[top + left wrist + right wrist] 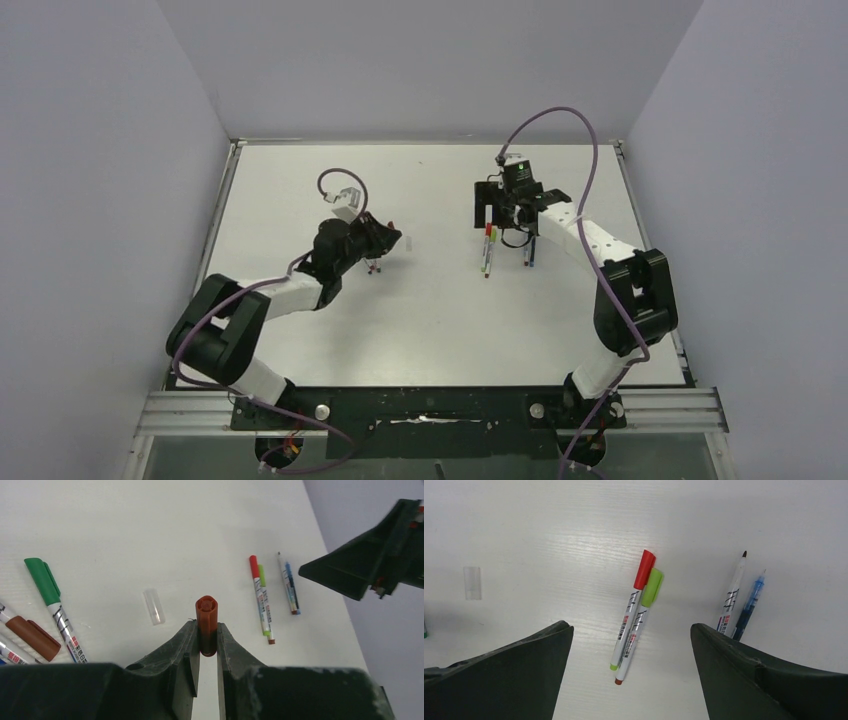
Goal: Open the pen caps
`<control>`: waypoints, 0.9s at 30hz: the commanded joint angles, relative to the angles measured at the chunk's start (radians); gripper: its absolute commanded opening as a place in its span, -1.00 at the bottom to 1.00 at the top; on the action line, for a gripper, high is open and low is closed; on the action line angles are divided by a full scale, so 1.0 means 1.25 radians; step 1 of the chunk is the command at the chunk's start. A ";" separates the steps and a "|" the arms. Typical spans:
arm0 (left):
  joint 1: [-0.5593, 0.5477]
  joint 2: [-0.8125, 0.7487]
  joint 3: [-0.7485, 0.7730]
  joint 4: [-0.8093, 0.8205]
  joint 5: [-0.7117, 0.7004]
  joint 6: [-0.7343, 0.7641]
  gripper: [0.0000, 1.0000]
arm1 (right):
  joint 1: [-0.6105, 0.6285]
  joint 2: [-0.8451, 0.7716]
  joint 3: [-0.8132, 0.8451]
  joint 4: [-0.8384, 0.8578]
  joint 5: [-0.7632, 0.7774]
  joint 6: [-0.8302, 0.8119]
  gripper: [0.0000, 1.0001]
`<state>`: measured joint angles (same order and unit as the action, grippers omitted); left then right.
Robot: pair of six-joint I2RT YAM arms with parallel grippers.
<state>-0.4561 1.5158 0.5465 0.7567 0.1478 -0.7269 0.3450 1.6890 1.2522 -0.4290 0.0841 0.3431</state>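
Two capped pens, the green pen (55,605) and brown pen (30,636), lie left of the clear tube (154,606). Just right of it, the left gripper (206,630) pinches a brown cap (206,611). Farther right lie the red pen (644,570) and lime pen (652,586), capped and touching, then the black pen (732,597) and blue pen (750,600), uncapped. The right gripper (631,630) hangs spread wide above them.

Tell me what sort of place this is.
Probably a robotics lab test cell: a white table boxed in by plain grey walls, left arm and right arm mounted on a metal rail, marker pens laid out.
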 commanded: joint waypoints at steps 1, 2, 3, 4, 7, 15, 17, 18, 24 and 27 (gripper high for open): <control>-0.040 0.072 0.182 -0.276 -0.124 0.090 -0.78 | -0.004 -0.020 0.004 0.040 -0.019 -0.003 0.85; -0.041 0.090 0.202 -0.303 -0.135 0.091 -0.78 | -0.004 -0.023 0.002 0.042 -0.021 -0.003 0.85; -0.041 0.107 0.215 -0.319 -0.141 0.087 -0.78 | -0.004 -0.027 -0.001 0.044 -0.023 -0.003 0.86; -0.041 0.122 0.230 -0.332 -0.147 0.084 -0.77 | -0.004 -0.030 -0.002 0.046 -0.023 -0.003 0.87; -0.043 0.173 0.286 -0.389 -0.174 0.086 -0.77 | -0.005 -0.036 -0.006 0.049 -0.027 -0.002 0.88; -0.045 0.246 0.373 -0.488 -0.224 0.113 -0.75 | -0.007 -0.023 -0.011 0.058 -0.046 0.000 0.90; -0.044 0.259 0.379 -0.487 -0.223 0.118 -0.75 | -0.008 -0.021 -0.011 0.059 -0.049 -0.001 0.90; -0.044 0.265 0.381 -0.485 -0.223 0.120 -0.74 | -0.008 -0.022 -0.012 0.058 -0.048 -0.001 0.90; -0.044 0.287 0.379 -0.461 -0.210 0.124 -0.72 | -0.011 -0.019 -0.015 0.057 -0.050 -0.003 0.91; -0.044 0.287 0.380 -0.453 -0.208 0.128 -0.71 | -0.013 -0.018 -0.016 0.058 -0.053 -0.003 0.92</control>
<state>-0.5098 1.8687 0.9813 0.1596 -0.1089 -0.5888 0.3389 1.6890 1.2415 -0.3969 0.0368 0.3439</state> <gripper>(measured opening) 0.151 0.958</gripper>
